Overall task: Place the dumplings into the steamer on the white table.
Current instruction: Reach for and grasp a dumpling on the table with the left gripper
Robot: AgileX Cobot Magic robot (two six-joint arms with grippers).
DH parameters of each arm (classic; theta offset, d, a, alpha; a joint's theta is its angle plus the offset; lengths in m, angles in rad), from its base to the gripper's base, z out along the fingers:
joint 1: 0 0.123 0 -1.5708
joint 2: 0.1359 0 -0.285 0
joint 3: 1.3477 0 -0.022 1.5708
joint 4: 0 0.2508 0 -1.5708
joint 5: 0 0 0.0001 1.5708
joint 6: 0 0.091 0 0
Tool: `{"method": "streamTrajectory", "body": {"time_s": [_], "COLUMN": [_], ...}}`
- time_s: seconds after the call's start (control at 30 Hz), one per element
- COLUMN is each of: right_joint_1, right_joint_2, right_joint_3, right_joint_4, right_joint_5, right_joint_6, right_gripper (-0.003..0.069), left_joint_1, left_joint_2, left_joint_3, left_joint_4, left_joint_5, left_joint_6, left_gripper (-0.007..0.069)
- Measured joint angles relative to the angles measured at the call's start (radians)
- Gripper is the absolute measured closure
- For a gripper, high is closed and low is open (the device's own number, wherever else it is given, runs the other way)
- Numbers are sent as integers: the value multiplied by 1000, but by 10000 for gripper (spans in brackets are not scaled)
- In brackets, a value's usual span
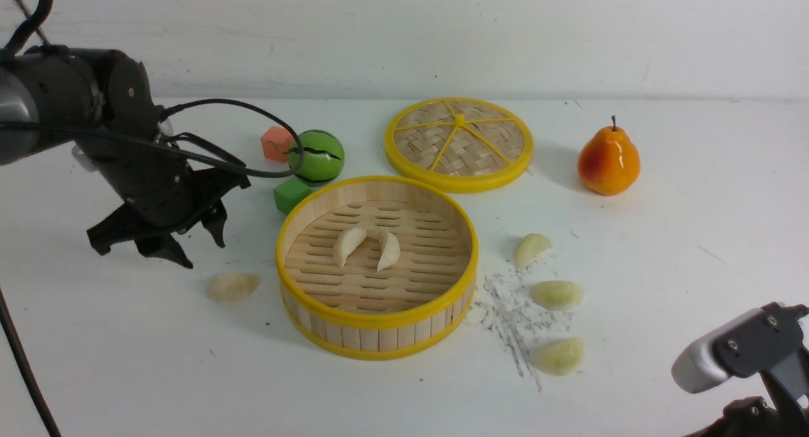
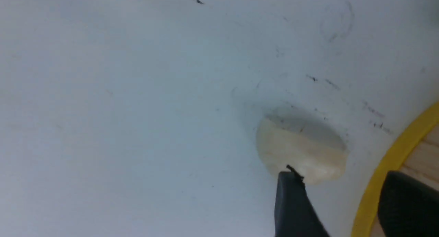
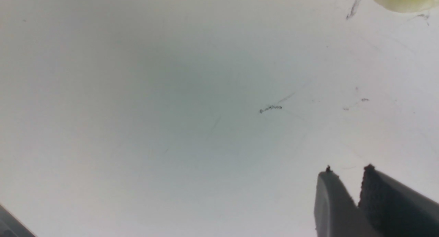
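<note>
the left gripper (image 1: pixel 196 250) is held partly open and empty above the white table (image 1: pixel 126 374). one cream dumpling (image 1: pixel 232 286) is seen just below it, a little toward the steamer (image 1: pixel 379 339), and it is not touched. its long axis is laid roughly across the front view, side to side. the left arm is judged clearly the nearer one. two dumplings (image 1: pixel 349 244) are lying side by side inside the steamer. three more dumplings (image 1: pixel 557 295) are lying on the table at the steamer's right, nearer to the right gripper (image 3: pixel 346 172), whose jaws are parted only narrowly, with nothing between them.
</note>
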Motion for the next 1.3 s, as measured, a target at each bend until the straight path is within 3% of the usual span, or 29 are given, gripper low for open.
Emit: {"method": "streamTrajectory", "body": {"time_s": [0.17, 0.37, 0.53, 0.9, 1.17, 1.3], "right_joint_1": [0, 0, 0, 0, 0, 0], "right_joint_2": [0, 0, 0, 0, 0, 0], "right_joint_3": [0, 0, 0, 0, 0, 0], "right_joint_4": [4, 15, 19, 22, 23, 23], "right_joint_5": [0, 0, 5, 23, 5, 4], "right_joint_6": [0, 0, 0, 0, 0, 0], "right_gripper": [523, 520, 515, 504, 499, 499], "left_joint_1": [-16, -47, -52, -57, -62, -62], "left_joint_2": [62, 141, 152, 155, 162, 163], "left_joint_3": [2, 3, -4, -16, -44, -48], "left_joint_4": [0, 2, 19, 95, 161, 177], "left_joint_5": [-60, -72, -76, -38, 24, 38], "left_joint_6": [-112, -123, -120, 101, 154, 141], "left_gripper": [248, 206, 224, 265, 286, 220]}}
